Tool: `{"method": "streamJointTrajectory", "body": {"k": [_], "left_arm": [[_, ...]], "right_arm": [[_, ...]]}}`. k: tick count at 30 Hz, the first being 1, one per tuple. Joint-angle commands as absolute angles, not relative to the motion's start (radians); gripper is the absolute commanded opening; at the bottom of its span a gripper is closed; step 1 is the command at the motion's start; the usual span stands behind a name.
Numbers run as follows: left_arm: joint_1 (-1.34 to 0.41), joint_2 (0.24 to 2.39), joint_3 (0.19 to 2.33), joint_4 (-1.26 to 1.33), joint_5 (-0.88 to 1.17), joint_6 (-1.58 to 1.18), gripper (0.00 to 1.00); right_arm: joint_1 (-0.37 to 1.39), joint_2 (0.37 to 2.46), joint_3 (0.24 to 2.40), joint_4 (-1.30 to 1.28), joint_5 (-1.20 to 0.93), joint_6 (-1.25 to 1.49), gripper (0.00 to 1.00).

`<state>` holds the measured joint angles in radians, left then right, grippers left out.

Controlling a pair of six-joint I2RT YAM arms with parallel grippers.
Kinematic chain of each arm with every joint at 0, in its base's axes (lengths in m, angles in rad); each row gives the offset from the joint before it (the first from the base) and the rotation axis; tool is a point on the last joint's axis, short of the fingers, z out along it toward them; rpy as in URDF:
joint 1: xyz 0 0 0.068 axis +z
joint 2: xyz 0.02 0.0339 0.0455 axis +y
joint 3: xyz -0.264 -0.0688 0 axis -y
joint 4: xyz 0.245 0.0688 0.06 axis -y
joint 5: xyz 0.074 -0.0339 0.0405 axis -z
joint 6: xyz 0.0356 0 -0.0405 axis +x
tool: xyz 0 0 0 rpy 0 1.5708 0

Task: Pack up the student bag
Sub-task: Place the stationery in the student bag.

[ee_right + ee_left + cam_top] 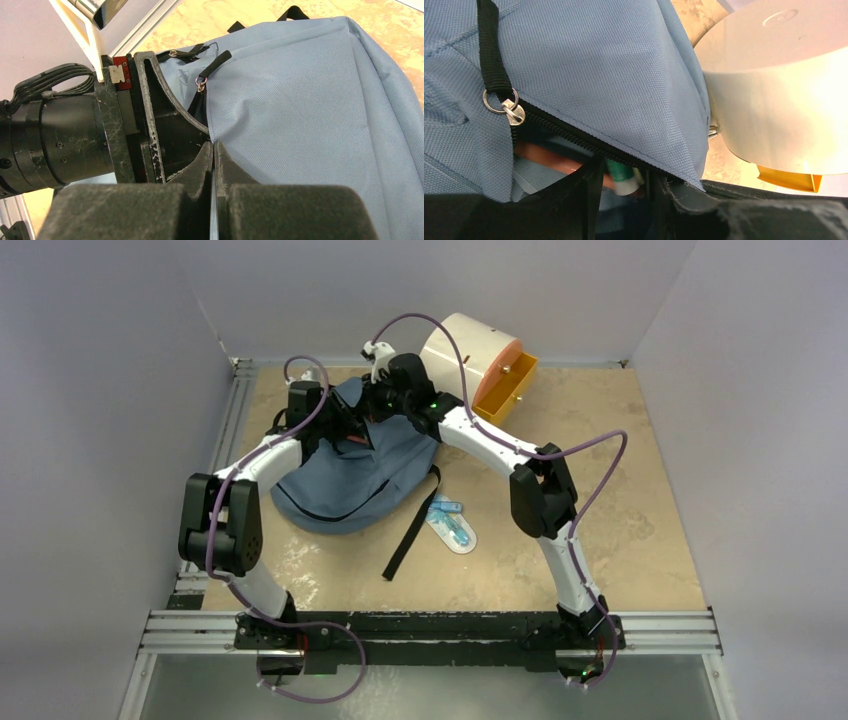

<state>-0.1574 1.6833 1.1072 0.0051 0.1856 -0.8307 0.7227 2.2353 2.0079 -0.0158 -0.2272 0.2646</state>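
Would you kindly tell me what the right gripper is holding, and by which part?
The right gripper is shut on the student bag, pinching the blue fabric at the edge of its unzipped opening.

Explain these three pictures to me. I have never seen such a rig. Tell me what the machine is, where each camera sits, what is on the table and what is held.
The machine is two robot arms bolted to a table: the left arm and the right arm. The wide picture comes from a fixed camera above and behind them. The other two come from a camera on each wrist. On the table lie the student bag, a cream cabinet with an open orange drawer, and a packet holding something blue. The right fingers are shut on the bag's fabric. The left fingers sit at its open zipper, with a green-and-white stick between them; whether they grip it I cannot tell.
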Motion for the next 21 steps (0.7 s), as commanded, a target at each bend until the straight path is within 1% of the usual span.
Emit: {"method": "streamJointTrajectory", "body": {"k": [1, 3, 9, 18, 21], "left_arm": [[-0.156, 1.661, 1.117, 0.063, 0.186, -0.845, 0.38], [-0.156, 1.652, 1.113, 0.059, 0.189, -0.842, 0.4], [-0.156, 1.592, 1.115, -0.03, 0.171, -0.831, 0.41], [-0.167, 1.266, 0.953, -0.158, 0.117, -0.809, 0.41], [-0.209, 1.167, 0.896, -0.218, 0.114, -0.784, 0.4]], "right_arm": [[0.736, 2.148, 2.041, 0.057, -0.263, 0.284, 0.0], [0.735, 2.148, 2.04, 0.059, -0.261, 0.284, 0.0], [0.735, 2.149, 2.039, 0.052, -0.252, 0.281, 0.0], [0.735, 2.166, 2.068, 0.023, -0.234, 0.255, 0.0], [0.735, 2.165, 2.065, 0.025, -0.219, 0.251, 0.0]]}}
